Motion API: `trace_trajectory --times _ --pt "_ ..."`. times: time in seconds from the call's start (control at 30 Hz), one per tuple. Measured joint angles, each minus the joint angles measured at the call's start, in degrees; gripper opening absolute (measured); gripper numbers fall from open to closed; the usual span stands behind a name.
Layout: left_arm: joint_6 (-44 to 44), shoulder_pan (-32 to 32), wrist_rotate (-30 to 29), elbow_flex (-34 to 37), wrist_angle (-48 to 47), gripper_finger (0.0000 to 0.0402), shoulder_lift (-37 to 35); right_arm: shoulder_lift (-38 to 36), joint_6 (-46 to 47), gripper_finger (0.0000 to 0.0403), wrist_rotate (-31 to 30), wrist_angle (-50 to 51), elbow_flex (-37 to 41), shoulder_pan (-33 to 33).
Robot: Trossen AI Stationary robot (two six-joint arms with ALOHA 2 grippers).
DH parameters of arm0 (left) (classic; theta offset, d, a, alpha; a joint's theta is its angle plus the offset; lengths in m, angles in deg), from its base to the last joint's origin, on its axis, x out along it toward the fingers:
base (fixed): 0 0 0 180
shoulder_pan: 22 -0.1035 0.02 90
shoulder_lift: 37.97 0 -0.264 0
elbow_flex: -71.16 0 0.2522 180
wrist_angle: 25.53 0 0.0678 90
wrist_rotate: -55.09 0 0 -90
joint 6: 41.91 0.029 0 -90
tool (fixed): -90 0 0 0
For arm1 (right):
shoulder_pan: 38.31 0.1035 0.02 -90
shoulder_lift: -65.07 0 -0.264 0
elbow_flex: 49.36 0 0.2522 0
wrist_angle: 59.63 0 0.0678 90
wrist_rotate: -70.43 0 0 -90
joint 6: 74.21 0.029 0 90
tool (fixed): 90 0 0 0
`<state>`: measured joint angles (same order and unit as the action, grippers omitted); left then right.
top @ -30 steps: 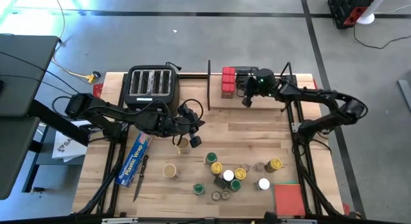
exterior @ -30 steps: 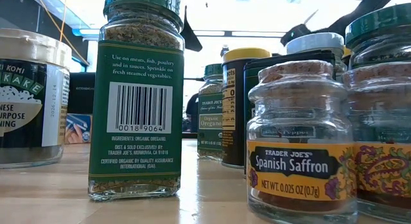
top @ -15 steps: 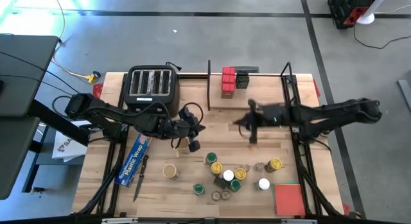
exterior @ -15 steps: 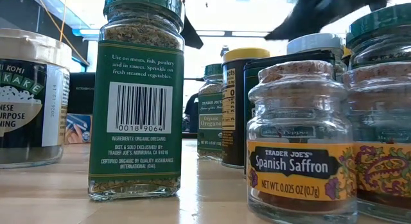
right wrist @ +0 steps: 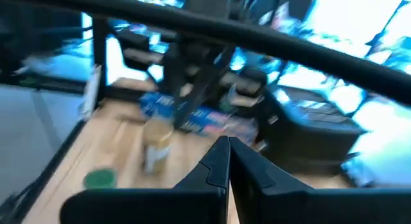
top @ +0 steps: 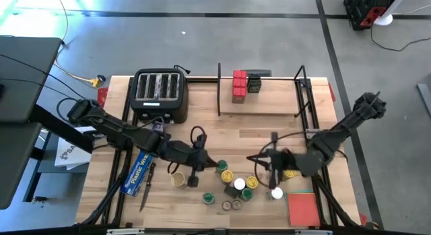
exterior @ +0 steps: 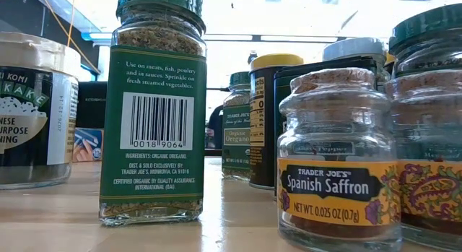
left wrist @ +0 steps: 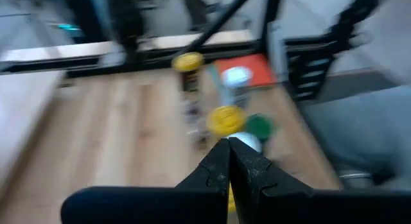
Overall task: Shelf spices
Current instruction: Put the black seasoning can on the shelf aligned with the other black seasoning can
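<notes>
The spices (top: 239, 184) stand in a cluster on the table's near middle: jars with yellow, green and white lids. A tan-lidded jar (top: 178, 179) stands apart to their left. In the low view an oregano jar (exterior: 151, 107) and a saffron jar (exterior: 336, 158) stand close up. The shelf (top: 259, 100) stands at the far edge and carries red tins (top: 239, 85) and a black box (top: 254, 83). My left gripper (top: 207, 166) hovers shut just left of the cluster, fingers (left wrist: 218, 169) together. My right gripper (top: 256, 162) hovers shut over the cluster's right part, fingers (right wrist: 217, 166) together, holding nothing.
A black toaster (top: 159, 92) stands at the far left. A long blue plastic-wrap box (top: 139, 166) lies near the left edge, with a dark utensil (top: 147, 191) beside it. A red square pad (top: 303, 208) lies at the near right corner. Bare wood lies between shelf and cluster.
My right gripper has swung quickly from the shelf's black box toward the table's near edge and now hangs above the spice cluster, turned to face left. My left gripper has moved toward the near edge and the cluster. Both stayed shut.
</notes>
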<state>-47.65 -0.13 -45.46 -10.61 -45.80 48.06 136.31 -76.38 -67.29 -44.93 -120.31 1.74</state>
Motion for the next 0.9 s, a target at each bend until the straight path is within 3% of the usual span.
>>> trace_trajectory --times 0.07,0.17,0.33,0.5,0.73,0.9 --pt "0.2 0.0 4.7 -2.2 -1.3 0.0 1.7 2.5 -3.3 0.0002 -6.9 0.0 -3.2 3.1" --pt "2.1 -0.1 9.5 -7.1 -5.7 0.0 7.1 5.7 -6.9 0.0002 -12.3 0.4 -6.6 6.3" --pt "6.4 0.0 10.1 -19.2 -17.1 0.0015 18.1 8.6 -3.3 0.0002 -15.3 0.6 -7.8 8.9" --pt "13.2 -0.1 12.4 -28.4 -25.3 0.0063 25.4 11.4 5.0 0.0002 -17.2 1.8 -7.8 10.6" --pt "20.0 -0.7 18.5 -30.1 -30.5 0.0156 27.7 14.3 11.1 0.0002 -21.7 1.3 -7.8 12.4" --pt "23.9 -0.2 15.0 -30.1 -29.4 0.018 30.4 14.3 12.6 0.0002 -22.7 0.3 -7.8 13.7"
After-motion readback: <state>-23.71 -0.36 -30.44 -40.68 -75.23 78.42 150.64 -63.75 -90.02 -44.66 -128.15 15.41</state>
